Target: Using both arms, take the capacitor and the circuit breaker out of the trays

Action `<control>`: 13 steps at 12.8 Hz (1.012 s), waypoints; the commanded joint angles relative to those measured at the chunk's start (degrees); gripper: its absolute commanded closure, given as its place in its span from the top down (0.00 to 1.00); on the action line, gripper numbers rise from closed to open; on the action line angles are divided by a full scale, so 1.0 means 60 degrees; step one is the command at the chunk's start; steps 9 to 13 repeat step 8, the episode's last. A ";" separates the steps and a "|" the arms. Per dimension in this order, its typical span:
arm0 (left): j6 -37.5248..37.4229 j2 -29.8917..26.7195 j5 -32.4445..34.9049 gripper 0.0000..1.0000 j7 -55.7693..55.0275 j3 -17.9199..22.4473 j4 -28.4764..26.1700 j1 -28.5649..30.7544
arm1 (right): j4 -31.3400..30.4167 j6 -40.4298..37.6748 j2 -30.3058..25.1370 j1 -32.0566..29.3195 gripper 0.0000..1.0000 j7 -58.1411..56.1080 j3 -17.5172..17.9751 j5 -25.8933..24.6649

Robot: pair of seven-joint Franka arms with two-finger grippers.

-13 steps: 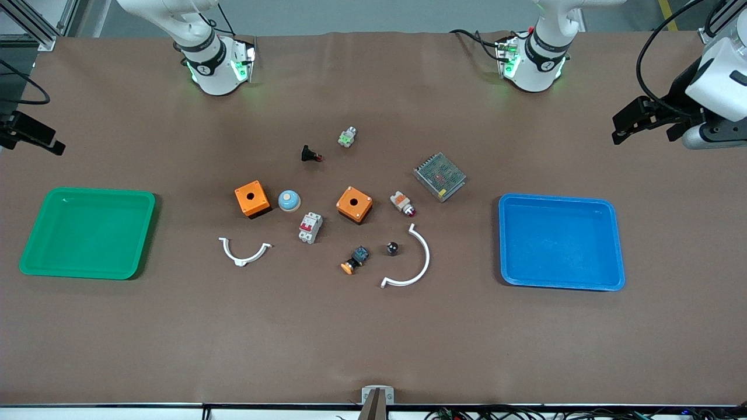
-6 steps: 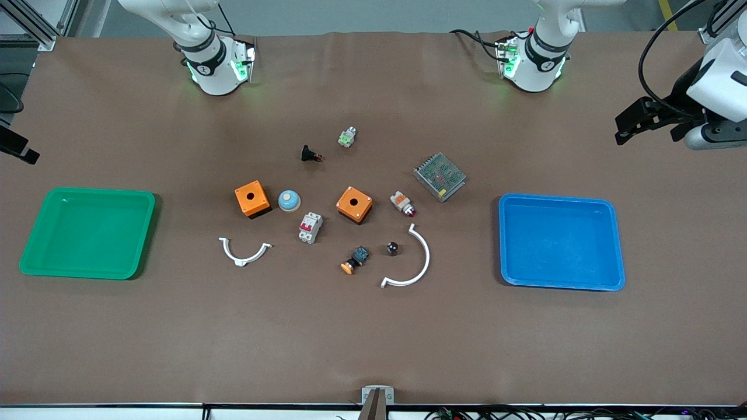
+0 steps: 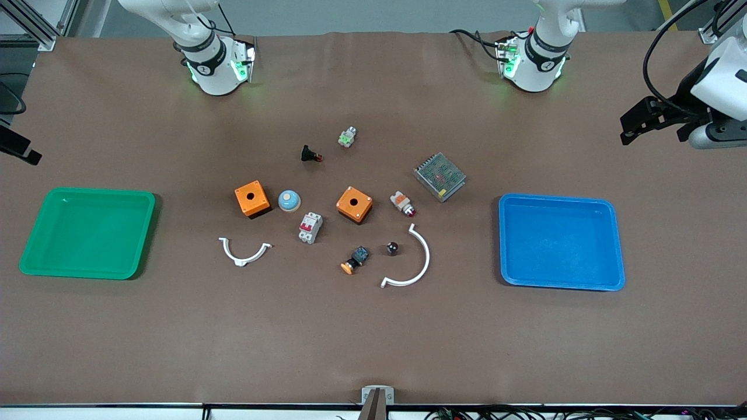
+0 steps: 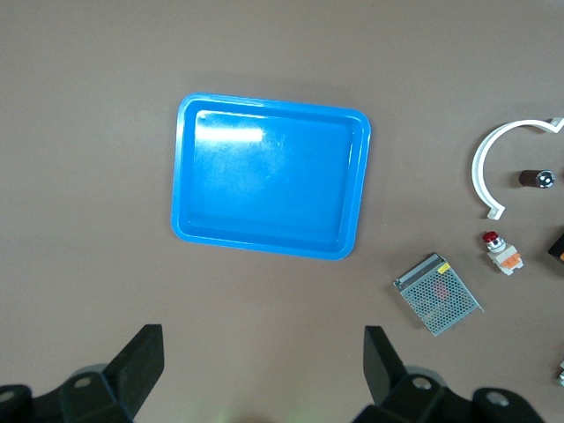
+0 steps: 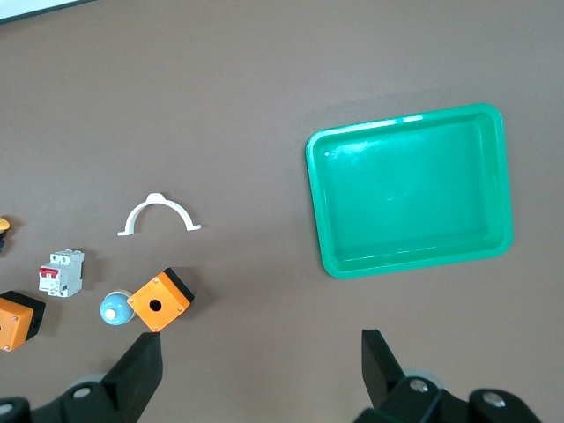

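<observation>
The capacitor (image 3: pixel 392 248), a tiny black cylinder, lies on the table inside a white arc, and also shows in the left wrist view (image 4: pixel 536 179). The breaker (image 3: pixel 310 227), a light-grey block with red levers, lies between the two orange boxes and nearer the front camera; it also shows in the right wrist view (image 5: pixel 61 272). My left gripper (image 4: pixel 264 370) is open and empty, high over the table's end by the blue tray (image 3: pixel 557 198). My right gripper (image 5: pixel 263 370) is open and empty, high over the table's end by the green tray (image 3: pixel 87 191).
Round the parts lie two orange boxes (image 3: pixel 252 199) (image 3: pixel 354 204), a blue dome button (image 3: pixel 289 200), two white arcs (image 3: pixel 244 252) (image 3: pixel 411 262), a metal mesh unit (image 3: pixel 439 176), a white-and-orange switch (image 3: pixel 402 203) and an orange-capped button (image 3: pixel 355 260).
Both grippers have drifted outward toward their ends of the table; the right one has slid mostly out of the front view. Nothing on the table has moved.
</observation>
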 commanded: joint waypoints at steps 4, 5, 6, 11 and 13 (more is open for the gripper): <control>-0.0091 -0.0041 -0.0131 1.00 0.0139 0.0021 0.0136 0.0040 | 0.0291 -0.0072 0.0159 -0.0133 1.00 -0.0063 0.0121 -0.0148; -0.0091 -0.0041 -0.0131 1.00 0.0124 0.0036 0.0136 0.0040 | 0.0291 -0.0072 0.0174 -0.0133 1.00 -0.0048 0.0121 -0.0163; -0.0105 -0.0055 -0.0145 1.00 0.0124 0.0036 0.0136 0.0055 | 0.0291 -0.0072 0.0174 -0.0119 1.00 -0.0048 0.0121 -0.0163; -0.0106 -0.0055 -0.0145 1.00 0.0037 0.0036 0.0136 0.0040 | 0.0291 -0.0072 0.0174 -0.0118 1.00 -0.0048 0.0121 -0.0163; -0.0106 -0.0055 -0.0145 1.00 0.0037 0.0036 0.0136 0.0040 | 0.0291 -0.0072 0.0174 -0.0118 1.00 -0.0048 0.0121 -0.0163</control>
